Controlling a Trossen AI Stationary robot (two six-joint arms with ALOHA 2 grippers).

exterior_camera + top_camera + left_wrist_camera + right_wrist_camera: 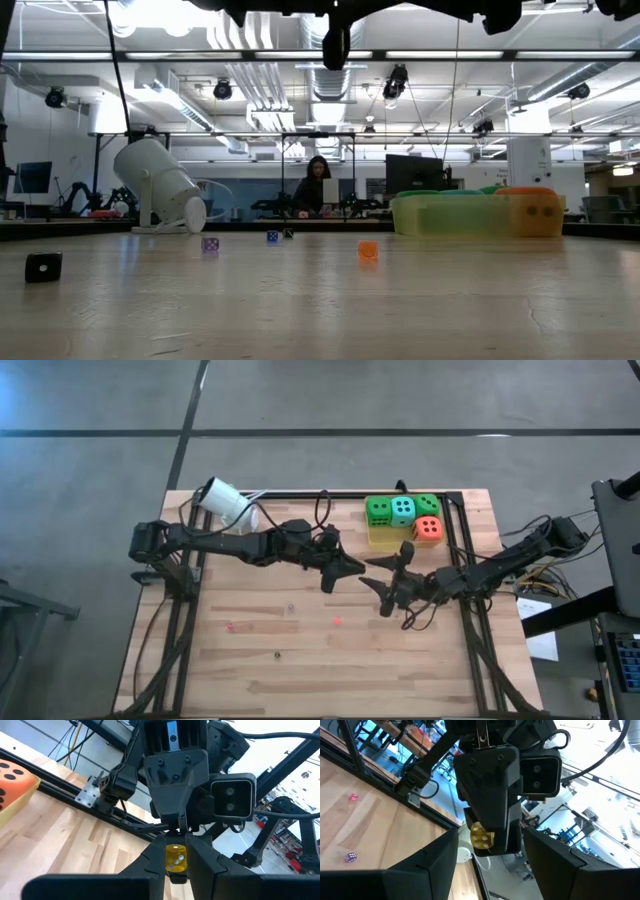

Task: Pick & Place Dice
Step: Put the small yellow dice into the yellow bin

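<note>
Nearest on the wooden table [250, 670], tiny dice lie scattered and well apart: a black die [43, 266], a purple die [210, 244], a blue die [272, 237] and an orange die [367, 250]. Above mid-table the two arms meet tip to tip. The left gripper [352, 567] is pinching a small yellow die [176, 857] at its fingertips, held off the table; as a cube it has no long axis, and in the right wrist view it sits tilted, a pip face toward the right arm. The right gripper [380, 585] faces it with fingers [420, 865] partly open, touching nothing. Farther back, at the right, a yellowish tray [381, 539] holds the big dice, pips up: a green die [378, 510], a teal die [402, 510] and a second green die [428, 505] in a row across, an orange-red die [428, 528] just before it. A white cylinder [228, 503] lies tilted at the back left. Beyond the table sits a person [318, 185].
</note>
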